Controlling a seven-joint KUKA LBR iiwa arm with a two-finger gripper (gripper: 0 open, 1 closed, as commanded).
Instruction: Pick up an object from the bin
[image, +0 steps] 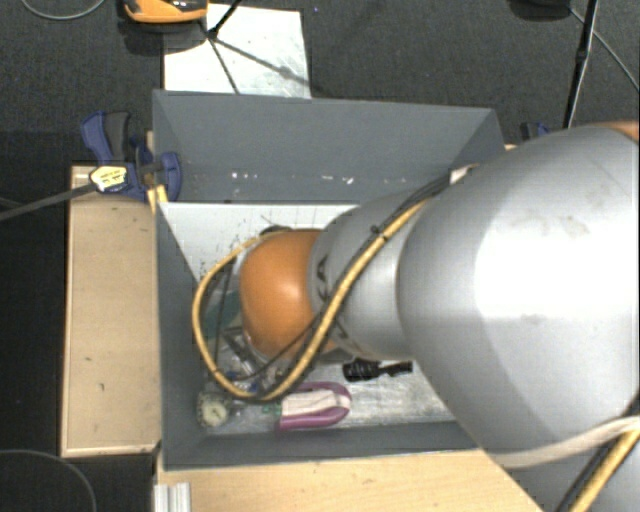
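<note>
Grey metal bin (300, 150) on dark floor (50, 290); silver arm (520, 300), orange cover (275, 290), low over near-left corner; gripper (232, 370) beneath, opening cannot be told; purple-and-white oblong (315, 407) just beside it, along near wall; small pale round piece (212, 408) in corner.

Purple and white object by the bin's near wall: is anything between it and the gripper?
No loose thing shows between them. The purple and white object lies just to the view's right of the gripper; only the arm's own cable loop crosses between.
</note>
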